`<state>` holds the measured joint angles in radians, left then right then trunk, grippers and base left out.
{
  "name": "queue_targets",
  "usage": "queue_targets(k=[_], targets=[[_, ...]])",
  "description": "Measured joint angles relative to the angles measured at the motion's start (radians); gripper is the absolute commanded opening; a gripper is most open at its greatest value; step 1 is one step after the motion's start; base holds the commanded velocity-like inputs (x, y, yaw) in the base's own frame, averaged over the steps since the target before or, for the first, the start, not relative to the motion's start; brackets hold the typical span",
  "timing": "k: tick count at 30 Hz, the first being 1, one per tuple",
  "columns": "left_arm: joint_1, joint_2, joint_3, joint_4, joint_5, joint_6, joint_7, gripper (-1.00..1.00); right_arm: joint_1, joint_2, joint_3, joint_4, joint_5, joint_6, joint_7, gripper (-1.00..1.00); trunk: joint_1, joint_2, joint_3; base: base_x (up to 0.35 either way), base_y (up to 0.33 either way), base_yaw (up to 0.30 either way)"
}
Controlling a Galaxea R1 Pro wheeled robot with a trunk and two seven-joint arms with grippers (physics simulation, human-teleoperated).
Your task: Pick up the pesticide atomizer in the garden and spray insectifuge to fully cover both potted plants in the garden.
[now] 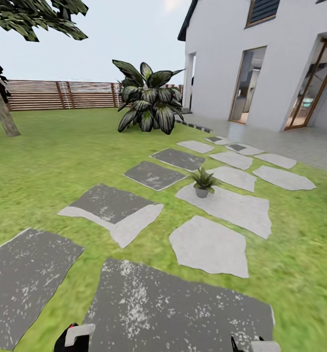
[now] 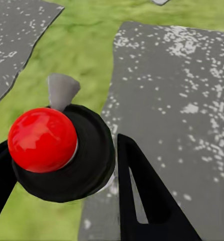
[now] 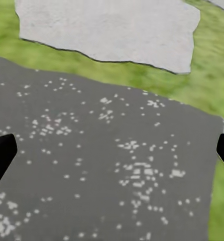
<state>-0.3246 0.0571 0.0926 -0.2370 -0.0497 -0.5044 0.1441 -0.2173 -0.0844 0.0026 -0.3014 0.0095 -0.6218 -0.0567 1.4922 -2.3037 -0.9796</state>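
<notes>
Head view: one potted plant (image 1: 202, 182) stands on a pale stepping stone (image 1: 231, 208), at its far-left edge. Left gripper (image 2: 67, 165) grasps a red-topped object (image 2: 41, 139); right gripper (image 3: 112, 150) is released, fingers spread wide.

My head camera looks forward and down across the lawn (image 1: 46, 161) toward the house (image 1: 261, 58); both my wrist cameras hover close above the nearest dark stepping stone (image 1: 183, 313), shared with it

Lawn (image 1: 51, 161) with stepping stones (image 1: 219, 247)
1 potted plant (image 1: 203, 182) stands on a pale stone, well in front of the big bush (image 1: 148, 100).
</notes>
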Motion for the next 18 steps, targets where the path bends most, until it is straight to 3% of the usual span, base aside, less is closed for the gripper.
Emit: queue_targets(k=[18], targets=[[0.000,0.000,0.000,0.000,0.000,0.000,0.000,-1.00,0.000,0.000,0.001,0.000,0.000,0.000,0.000,1.00,0.000,0.000,0.000,0.303,-0.132,0.000]])
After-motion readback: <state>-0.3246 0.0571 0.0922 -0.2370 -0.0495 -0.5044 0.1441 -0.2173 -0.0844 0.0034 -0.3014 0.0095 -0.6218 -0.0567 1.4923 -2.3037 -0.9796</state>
